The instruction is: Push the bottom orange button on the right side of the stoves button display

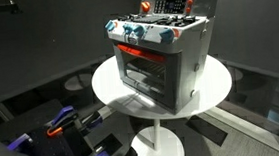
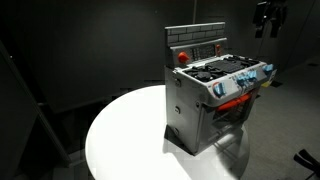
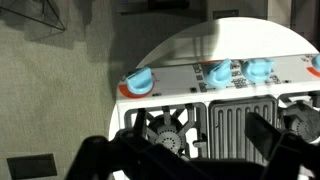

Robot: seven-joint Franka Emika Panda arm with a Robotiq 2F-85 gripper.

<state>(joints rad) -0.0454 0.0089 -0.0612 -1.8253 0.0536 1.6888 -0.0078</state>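
Gripper (image 3: 185, 160) hangs over the grey toy stove (image 1: 162, 51) facing down, black fingers (image 3: 270, 140) spread wide, gripping nothing. Button display panel (image 2: 200, 47) stands along the stove's far edge; I can pick out the orange button. Round white table (image 2: 120, 130) shows bare rim all round.

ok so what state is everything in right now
tool: open, above the stove, touching nothing
stove: upright on the white table
oven door: shut
blue knobs: untouched
red button: untouched
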